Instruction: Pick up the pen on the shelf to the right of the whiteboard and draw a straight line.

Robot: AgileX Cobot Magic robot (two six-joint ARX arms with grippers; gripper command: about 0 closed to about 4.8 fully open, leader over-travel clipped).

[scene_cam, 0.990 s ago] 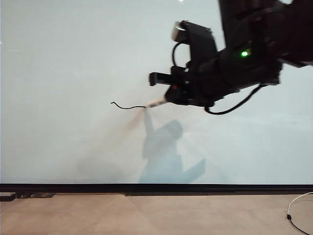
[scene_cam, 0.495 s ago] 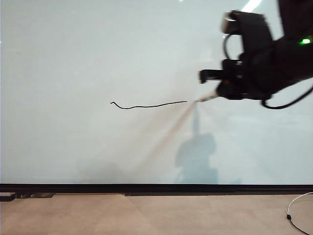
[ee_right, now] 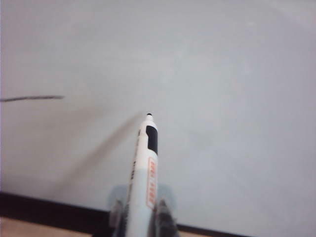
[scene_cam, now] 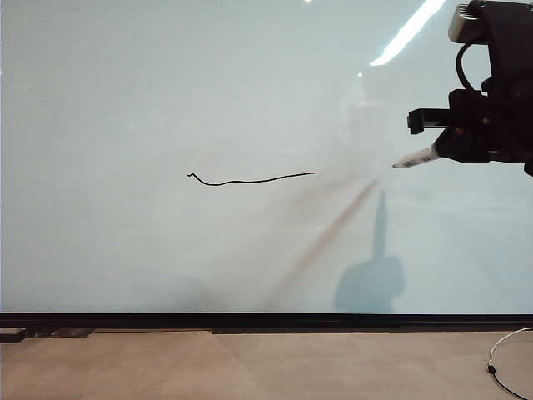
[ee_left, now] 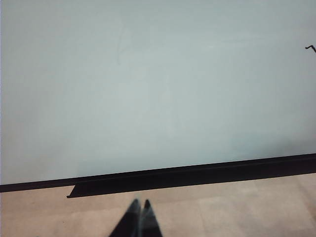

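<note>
A: Where does the exterior camera sit?

B: Back from the large glossy pale whiteboard, facing it squarely, far enough to take in the black strip under it and the beige floor below.

A: And the wrist cameras?

B: The left one sits low and near that strip, tilted up at the whiteboard, over the pressed-together tips of the left gripper. The right one looks along the white pen clamped in the right gripper, close to the board.

A: What do they share?

B: The thin black line: the left wrist view catches its hooked end, the right wrist view its other end.
</note>
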